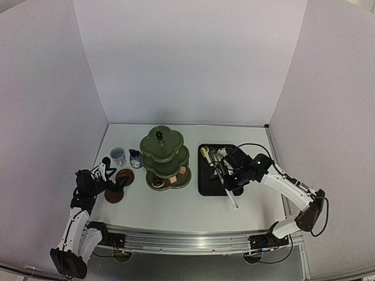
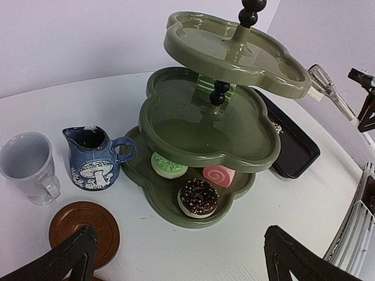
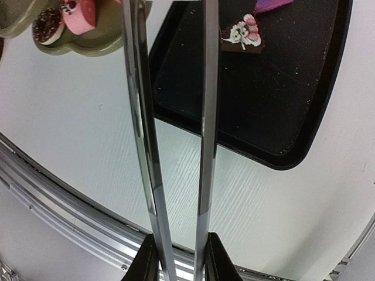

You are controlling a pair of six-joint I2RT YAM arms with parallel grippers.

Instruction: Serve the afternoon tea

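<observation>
1. Afternoon tea stand [image 1: 166, 159], dark green with three scalloped tiers, stands mid-desk, nearer the far edge than the near one.
2. Its bottom tier holds a green-topped pastry [image 2: 169, 164], a pink swirl pastry [image 2: 219, 175] and a chocolate doughnut [image 2: 198, 196]. A green striped piece [image 2: 206, 86] sits on the middle tier behind the post.
3. A pale blue cup [image 2: 29, 165] and a dark blue jug [image 2: 92, 158] stand side by side left of the stand, toward the far-left corner. The jug bears a white mushroom picture.
4. The far saucer [image 1: 125, 177] and the near saucer [image 1: 114, 195], both round and brown, lie close together by the left edge, nearer the front than the cup.
5. A black tray [image 1: 206, 186] lies right of the stand, toward the right edge. On it is a brown slice [image 3: 243, 34] with white and pink topping.
6. The desk [image 1: 176, 205] is white with a faint wood grain. Pale panel walls [image 1: 187, 58] close off its far, left and right sides, and a metal rail [image 1: 187, 240] runs along the near edge.
7. The left hand [image 2: 179, 243] is above the saucers and faces the stand, its fingers wide apart and holding nothing.
8. The right hand [image 3: 181, 257] is clamped on the metal tongs [image 3: 208, 117], whose two arms are squeezed between its fingers and reach out over the tray's edge.
</observation>
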